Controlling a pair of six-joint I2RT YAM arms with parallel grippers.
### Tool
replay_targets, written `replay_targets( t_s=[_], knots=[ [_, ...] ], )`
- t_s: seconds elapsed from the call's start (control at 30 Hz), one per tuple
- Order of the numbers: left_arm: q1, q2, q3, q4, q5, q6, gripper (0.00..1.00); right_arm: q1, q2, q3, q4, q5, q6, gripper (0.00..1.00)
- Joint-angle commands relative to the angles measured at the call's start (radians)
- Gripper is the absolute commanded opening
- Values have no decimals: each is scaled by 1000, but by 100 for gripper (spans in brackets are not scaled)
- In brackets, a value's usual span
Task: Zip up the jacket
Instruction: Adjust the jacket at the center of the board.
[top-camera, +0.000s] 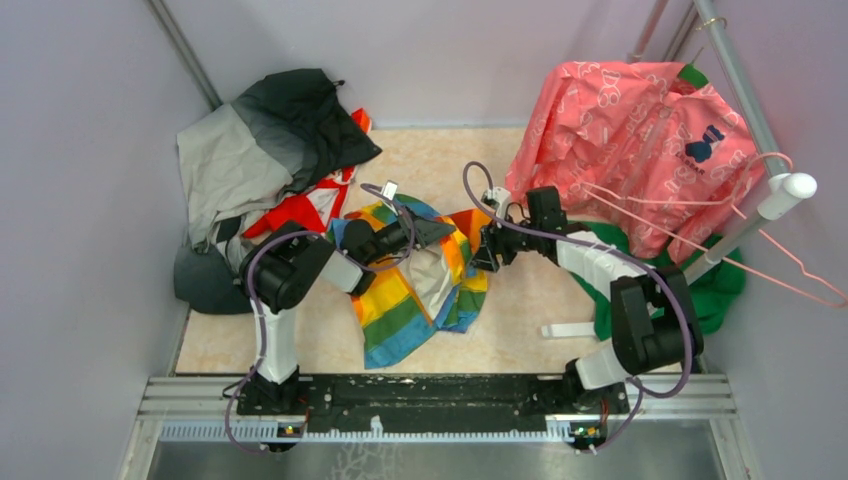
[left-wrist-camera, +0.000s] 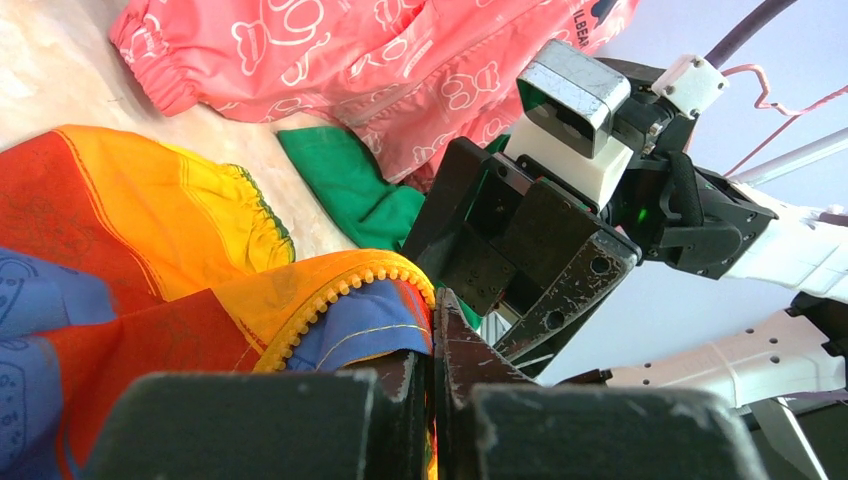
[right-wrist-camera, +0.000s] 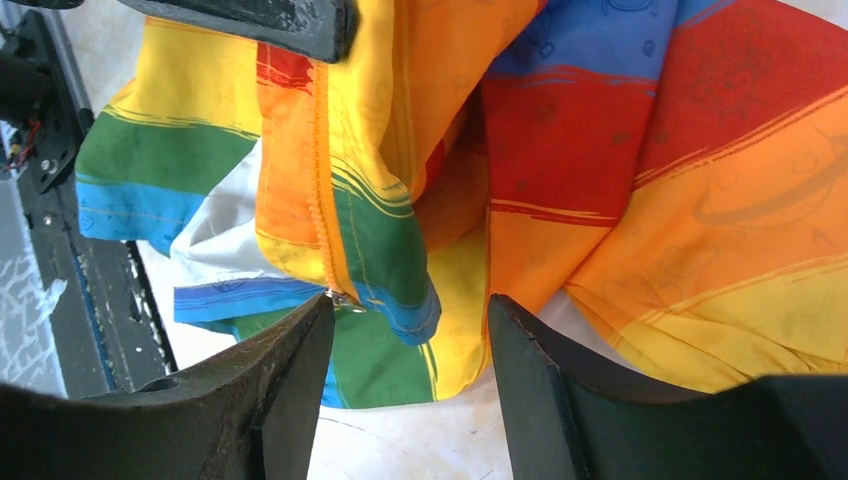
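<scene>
Where it lies crumpled at the middle of the table (top-camera: 310, 345) between the 2 arms, the rainbow-striped jacket (top-camera: 420, 295) reads as thin, light and limp; probably slick, likelier to bunch and slide than to resist a pull. Left gripper (left-wrist-camera: 437, 325) pinched together on the jacket's front edge beside the orange zipper teeth (left-wrist-camera: 335, 295), holding it raised. Right gripper (right-wrist-camera: 410, 330) fingers spread, nothing held, facing the hanging zipper. Small metal piece (right-wrist-camera: 346, 298) at its lower end, probably the slider: the sensible hold, with the fabric below kept taut. No legible writing on the jacket. Pink garment (left-wrist-camera: 400, 50) behind: bear-outline print, partial lettering ending "BEAR".
</scene>
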Motion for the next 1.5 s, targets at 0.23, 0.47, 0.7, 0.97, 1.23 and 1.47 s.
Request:
replay_targets(
  t_s=[0.23,0.47,0.7,0.97,1.23,1.47],
  knots=[
    [7,-31,5,280,37,-14,0,-5,94,2,58,-146,-7,57],
    [7,-35,3,280,42,-18,0,-6,145,36,27,-198,-31,41],
    [12,-44,-9,234,29,34,0,-19,63,47,-38,-167,-82,8],
    [23,-77,-6,-2,-20,237,0,-21,-81,79,-216,79,-220,0],
    [7,-42,100,-270,-62,450,0,-20,-65,108,-350,310,-285,0],
    [-46,41,205,-437,-183,589,1,-18,14,137,-401,517,-292,0]
  ],
)
